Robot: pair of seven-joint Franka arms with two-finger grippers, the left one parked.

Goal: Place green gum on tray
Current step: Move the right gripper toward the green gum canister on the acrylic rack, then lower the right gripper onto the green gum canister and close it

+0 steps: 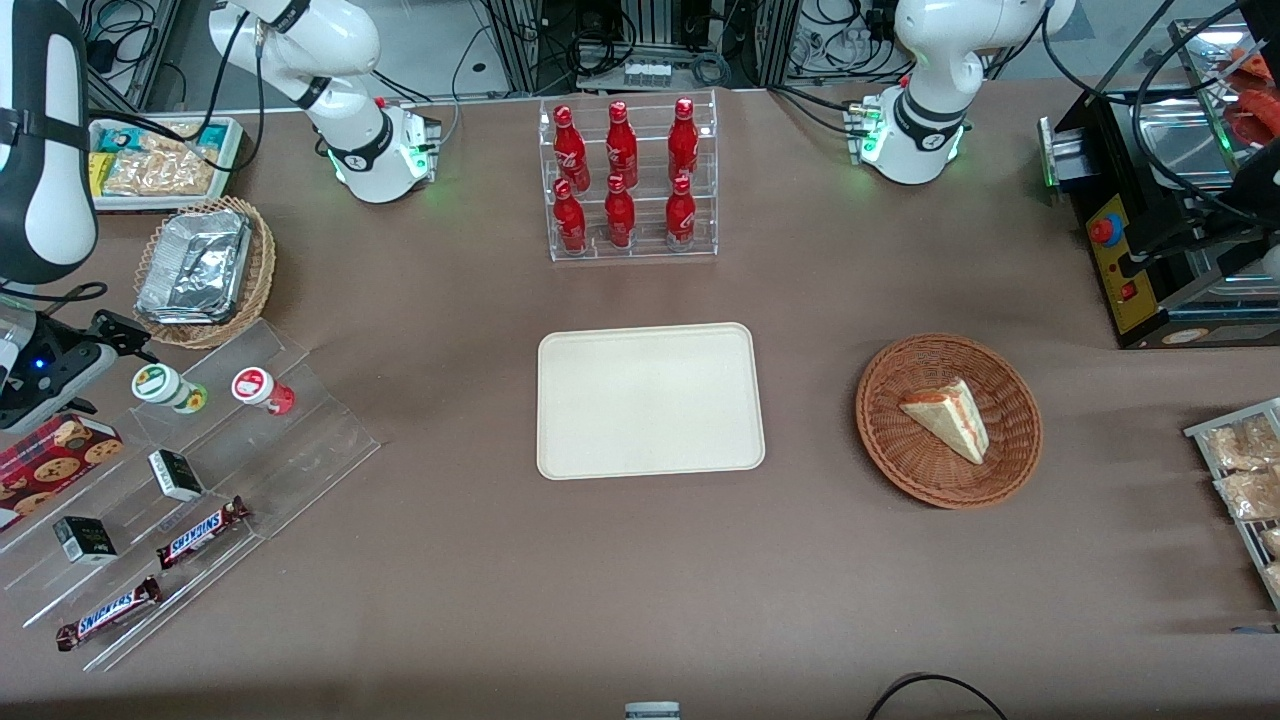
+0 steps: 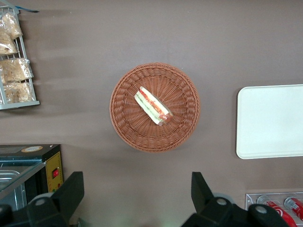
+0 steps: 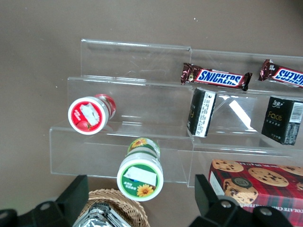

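The green gum (image 1: 165,387) is a small white bottle with a green-and-yellow lid label. It lies on the top step of a clear acrylic stand (image 1: 200,470) at the working arm's end of the table, beside a red-labelled bottle (image 1: 262,389). My right gripper (image 1: 105,345) hovers just above and beside the green gum, apart from it. In the right wrist view the gripper (image 3: 139,198) is open and empty, with the green gum (image 3: 140,176) between its two black fingers (image 3: 75,194). The cream tray (image 1: 650,400) lies empty at the table's middle and also shows in the left wrist view (image 2: 270,120).
The stand also holds two Snickers bars (image 1: 200,531), two black boxes (image 1: 175,474) and a cookie box (image 1: 55,455). A wicker basket with foil containers (image 1: 200,270) sits close to the gripper. A rack of red bottles (image 1: 627,180) and a basket with a sandwich (image 1: 948,420) stand near the tray.
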